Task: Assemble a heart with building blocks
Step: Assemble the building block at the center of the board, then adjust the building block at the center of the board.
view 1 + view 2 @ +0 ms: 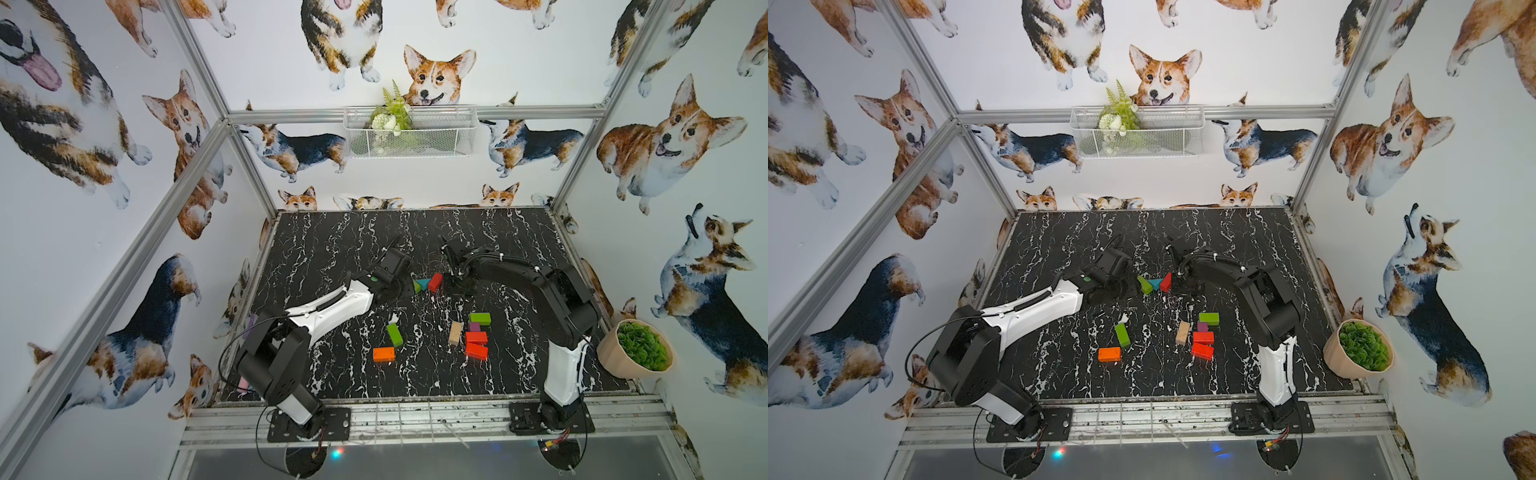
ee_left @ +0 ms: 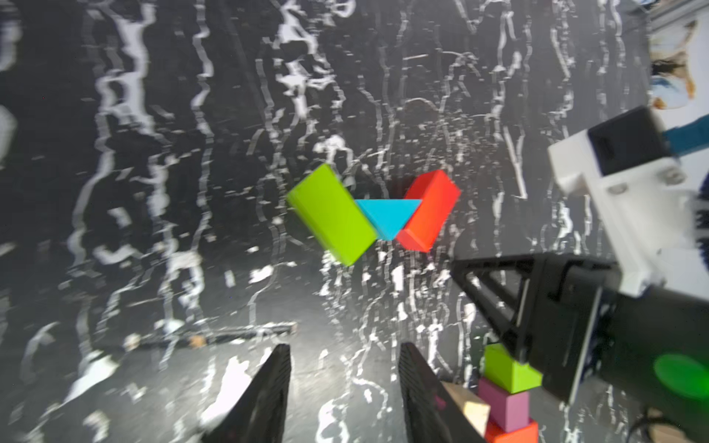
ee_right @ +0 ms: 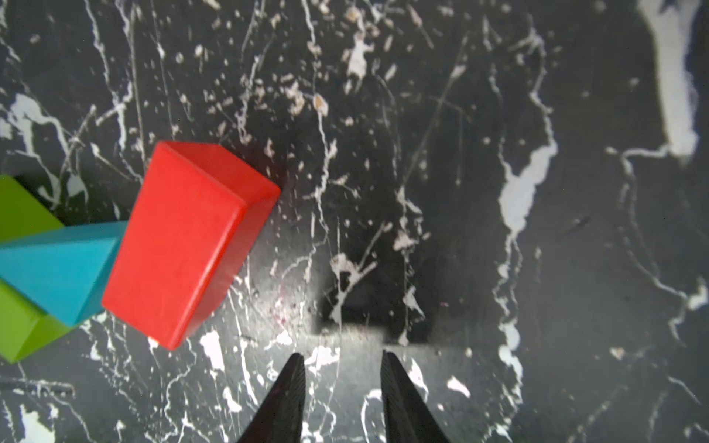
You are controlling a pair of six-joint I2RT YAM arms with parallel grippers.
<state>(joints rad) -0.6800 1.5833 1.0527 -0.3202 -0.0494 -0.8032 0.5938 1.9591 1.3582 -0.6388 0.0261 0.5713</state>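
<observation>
Mid-frame: green wood bar (image 2: 332,214), teal wood triangle (image 2: 387,216), red wood bar (image 2: 427,211), prob. touching.
Jaws apart on left gripper (image 2: 345,383), right gripper (image 3: 343,383); add next w/o nudging.

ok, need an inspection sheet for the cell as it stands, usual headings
Surface: black marbled table, no spills seen.
Job's things: green bar, teal triangle and red bar touching in a V mid-table. Loose nearer the arms: second green bar, orange bar, wood bar, third green bar, purple cube, two more red bars.
Clutter: plant pot at the table's right edge.
Claws: left claw open, empty; right claw open, empty, apart from the red bar.
Cables: black loop by the left arm, away from the blocks.
Surroundings: dog-print walls, wire basket with flowers on the back wall.
</observation>
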